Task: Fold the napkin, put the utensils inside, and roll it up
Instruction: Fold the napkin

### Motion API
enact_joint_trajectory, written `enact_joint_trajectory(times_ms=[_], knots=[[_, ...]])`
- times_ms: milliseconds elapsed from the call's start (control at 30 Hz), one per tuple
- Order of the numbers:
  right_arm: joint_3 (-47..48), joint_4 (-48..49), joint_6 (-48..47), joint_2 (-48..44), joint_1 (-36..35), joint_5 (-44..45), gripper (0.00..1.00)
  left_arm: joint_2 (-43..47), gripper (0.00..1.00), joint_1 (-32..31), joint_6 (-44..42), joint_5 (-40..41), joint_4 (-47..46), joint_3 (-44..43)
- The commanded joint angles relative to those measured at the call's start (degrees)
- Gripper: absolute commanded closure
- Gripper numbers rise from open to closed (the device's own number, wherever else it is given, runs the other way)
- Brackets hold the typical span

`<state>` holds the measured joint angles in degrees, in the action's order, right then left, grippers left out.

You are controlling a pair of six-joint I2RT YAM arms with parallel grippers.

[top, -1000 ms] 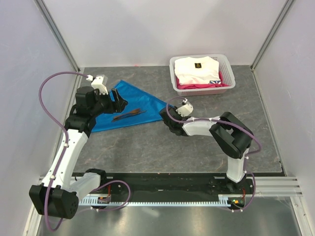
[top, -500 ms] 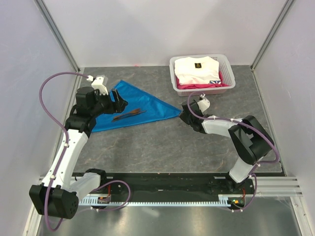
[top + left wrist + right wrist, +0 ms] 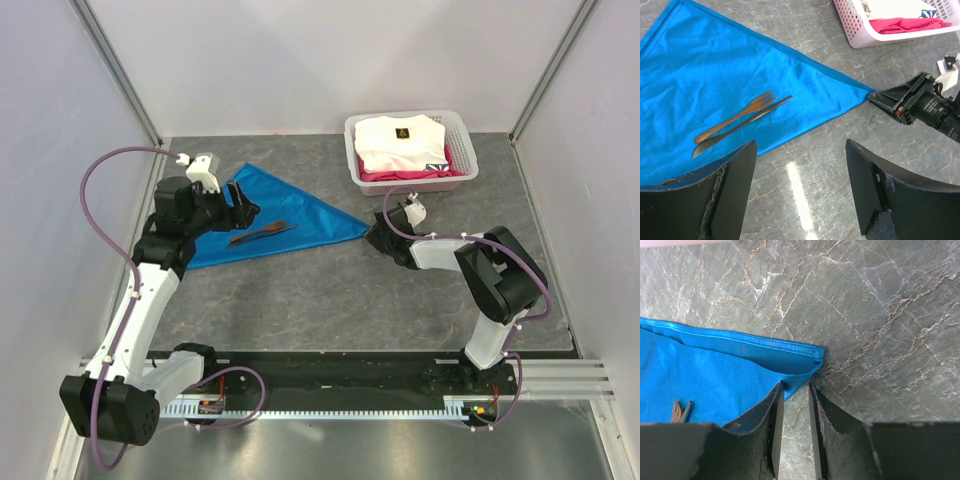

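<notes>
The blue napkin (image 3: 290, 212) lies folded into a triangle on the table, its long point reaching right. On it the utensils (image 3: 262, 233) lie side by side: a brownish fork (image 3: 735, 117) and a dark knife (image 3: 742, 125). My left gripper (image 3: 240, 205) hovers over the napkin's left part, jaws wide open and empty (image 3: 800, 147). My right gripper (image 3: 372, 238) sits low at the napkin's right corner (image 3: 812, 357). Its jaws (image 3: 796, 385) stand a narrow gap apart with the napkin's edge partly between them, and the left fingertip overlaps the cloth's edge.
A white basket (image 3: 352, 150) with folded white and pink clothes stands at the back right, close behind the right gripper. Grey walls enclose the table on three sides. Both arm bases are at the near edge.
The right gripper has moved right, from over the napkin's right part to its corner tip, and that point now lies stretched out. The left arm has not moved.
</notes>
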<state>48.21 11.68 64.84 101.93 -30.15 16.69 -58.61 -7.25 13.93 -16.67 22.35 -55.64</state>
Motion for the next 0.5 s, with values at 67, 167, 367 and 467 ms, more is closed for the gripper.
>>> enact_joint_trajectory(times_ms=[67, 167, 367, 467], knots=[[0.49, 0.89, 0.64, 1.25, 0.62, 0.1, 0.68, 0.43, 0.21, -0.14, -0.05, -0.48, -3.45, 0.35], [0.49, -0.08, 0.46, 1.87, 1.15, 0.01, 0.71, 0.51, 0.22, -0.14, 0.04, -0.03, -4.68, 0.27], [0.75, -0.34, 0.2, 3.54, 2.11, -0.95, 0.74, 1.04, 0.22, -0.14, -0.05, -0.65, -5.65, 0.97], [0.75, -0.26, 0.46, 4.15, 2.29, -0.96, 0.74, 1.22, 0.22, -0.14, -0.22, -0.91, -5.65, 1.23]])
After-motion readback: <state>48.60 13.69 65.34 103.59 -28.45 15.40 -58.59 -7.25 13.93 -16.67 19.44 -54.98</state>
